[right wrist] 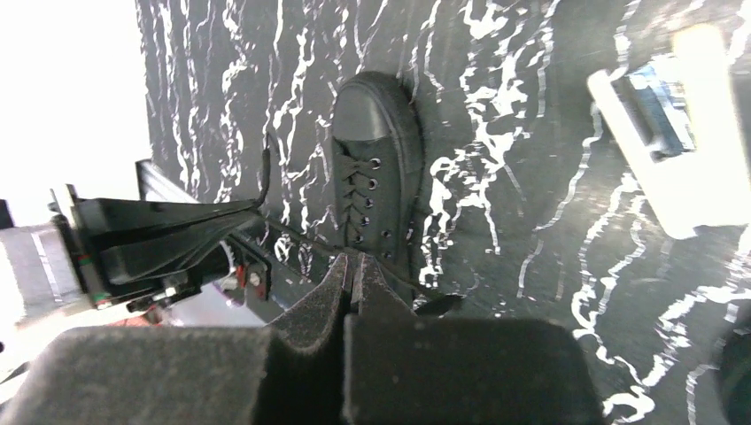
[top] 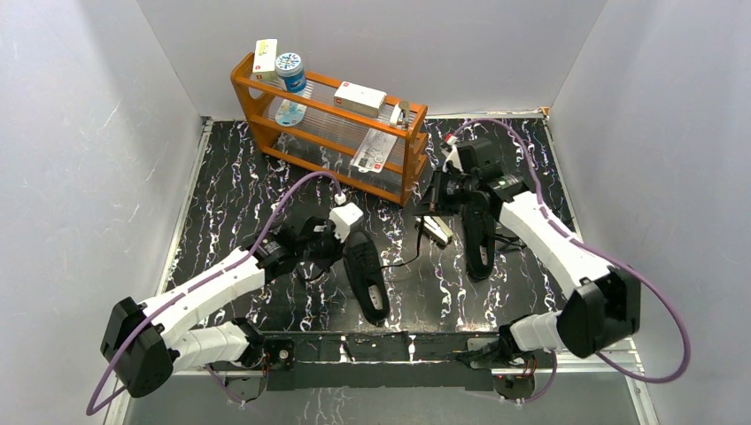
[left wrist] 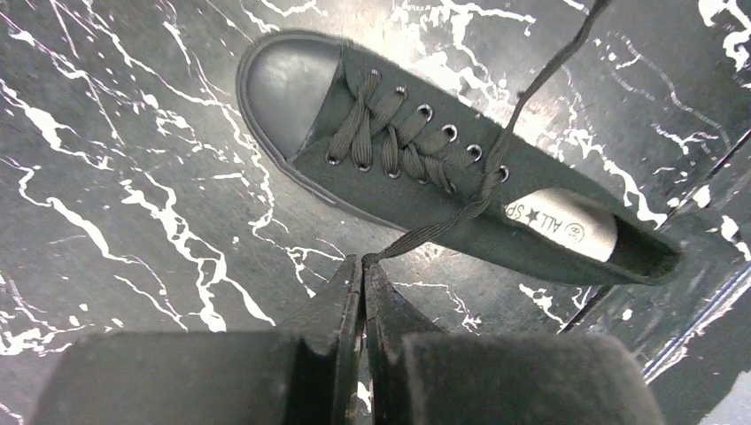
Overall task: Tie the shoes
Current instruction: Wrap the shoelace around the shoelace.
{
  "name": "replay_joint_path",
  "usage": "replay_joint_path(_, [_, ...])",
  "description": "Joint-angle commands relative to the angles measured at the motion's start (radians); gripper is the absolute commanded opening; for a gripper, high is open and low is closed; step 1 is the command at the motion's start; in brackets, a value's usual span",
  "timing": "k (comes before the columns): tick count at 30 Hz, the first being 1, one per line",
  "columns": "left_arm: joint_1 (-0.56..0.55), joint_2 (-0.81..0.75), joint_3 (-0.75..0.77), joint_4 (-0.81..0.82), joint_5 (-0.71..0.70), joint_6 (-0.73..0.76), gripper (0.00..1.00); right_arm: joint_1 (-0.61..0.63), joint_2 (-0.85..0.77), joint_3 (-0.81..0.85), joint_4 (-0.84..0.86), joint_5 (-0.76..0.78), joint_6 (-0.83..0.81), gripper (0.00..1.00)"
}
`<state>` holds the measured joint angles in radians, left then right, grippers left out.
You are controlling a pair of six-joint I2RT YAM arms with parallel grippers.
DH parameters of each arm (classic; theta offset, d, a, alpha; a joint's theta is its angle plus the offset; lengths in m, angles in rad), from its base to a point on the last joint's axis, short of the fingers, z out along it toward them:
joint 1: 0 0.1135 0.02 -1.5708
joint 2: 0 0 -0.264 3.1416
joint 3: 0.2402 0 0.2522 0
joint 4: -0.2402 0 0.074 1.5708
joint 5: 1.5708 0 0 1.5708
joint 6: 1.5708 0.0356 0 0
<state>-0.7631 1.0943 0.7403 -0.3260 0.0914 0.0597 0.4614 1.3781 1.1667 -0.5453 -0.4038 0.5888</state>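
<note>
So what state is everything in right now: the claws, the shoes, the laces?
Left gripper: shut on one lace.
Right gripper: shut on the other lace.
Middle shoe: upright, untied, laces stretched out sideways.
Right shoe: on the table, partly hidden; laces lie loose to its right.
Rack: standing, shelves stocked.

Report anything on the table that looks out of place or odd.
The shoe by the left gripper is untied: its lace trails from the top eyelets into that gripper's shut jaws. Nothing looks spilled or damaged.
</note>
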Motion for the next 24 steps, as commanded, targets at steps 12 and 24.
replay_joint_path(12, [-0.005, 0.018, 0.086, -0.213, 0.031, 0.019, 0.0, -0.028, -0.134, 0.012, -0.179, 0.128, -0.171, 0.0])
replay_joint_path(24, [-0.005, -0.049, -0.04, 0.009, 0.136, 0.089, 0.0, 0.054, 0.052, 0.062, 0.162, -0.134, 0.001, 0.0])
